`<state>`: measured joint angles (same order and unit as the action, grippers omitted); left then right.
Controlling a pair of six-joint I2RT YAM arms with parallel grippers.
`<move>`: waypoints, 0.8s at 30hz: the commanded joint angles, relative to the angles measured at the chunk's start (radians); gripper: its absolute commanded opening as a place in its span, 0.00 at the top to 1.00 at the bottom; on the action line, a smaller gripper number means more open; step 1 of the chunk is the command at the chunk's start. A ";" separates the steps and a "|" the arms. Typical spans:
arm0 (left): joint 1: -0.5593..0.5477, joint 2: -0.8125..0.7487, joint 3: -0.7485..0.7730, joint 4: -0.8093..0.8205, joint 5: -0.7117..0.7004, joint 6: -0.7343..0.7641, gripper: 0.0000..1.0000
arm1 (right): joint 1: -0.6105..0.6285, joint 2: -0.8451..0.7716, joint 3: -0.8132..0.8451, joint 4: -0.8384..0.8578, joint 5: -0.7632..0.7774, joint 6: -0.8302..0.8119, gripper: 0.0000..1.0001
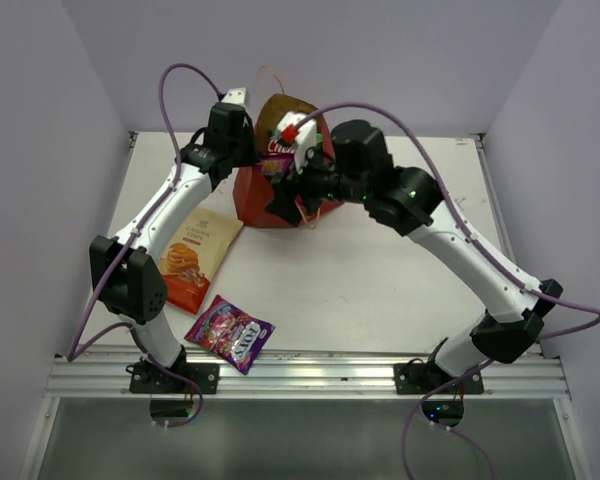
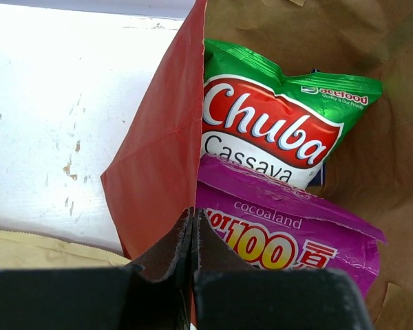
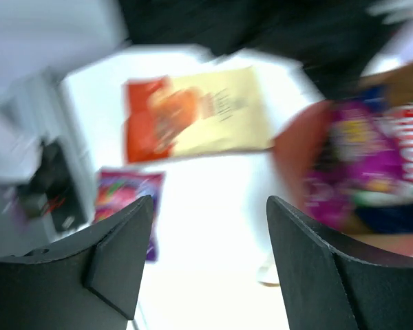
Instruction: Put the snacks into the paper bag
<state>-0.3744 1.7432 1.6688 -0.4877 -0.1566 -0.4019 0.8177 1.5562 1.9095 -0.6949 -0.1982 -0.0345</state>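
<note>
The reddish-brown paper bag [image 1: 252,200] lies at the back middle with its mouth open. My left gripper [image 2: 193,227] is shut on the bag's rim [image 2: 158,165]; it shows in the top view [image 1: 246,158]. Inside on the tan lining [image 2: 392,158] lie the green-white Chuba packet [image 2: 275,130], a purple candy pack [image 2: 296,234] and a blue sliver of Doritos [image 2: 318,175]. My right gripper [image 3: 210,206] is open and empty beside the bag's mouth [image 1: 288,203]. The beige-orange chips [image 1: 195,258] and the second purple candy pack [image 1: 230,335] lie on the table.
The white table [image 1: 380,280] is walled on the left, the right and behind. A metal rail [image 1: 310,378] runs along its near edge. The right wrist view is blurred; it shows the beige-orange chips [image 3: 193,113], the loose purple pack [image 3: 127,196] and the bag [image 3: 296,151].
</note>
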 commanded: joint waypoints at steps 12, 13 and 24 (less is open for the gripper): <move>-0.001 -0.039 0.017 0.028 -0.001 0.021 1.00 | 0.195 0.189 -0.384 -0.025 -0.297 -0.076 0.30; -0.001 -0.042 0.008 0.026 0.000 0.021 1.00 | 0.196 0.197 -0.412 -0.012 -0.305 -0.077 0.30; -0.001 -0.086 -0.064 0.038 0.008 0.002 1.00 | 0.279 0.346 -0.514 0.133 -0.336 -0.062 0.18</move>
<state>-0.3748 1.7088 1.6192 -0.4801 -0.1482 -0.4015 1.0695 1.8725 1.3773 -0.6479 -0.4934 -0.0975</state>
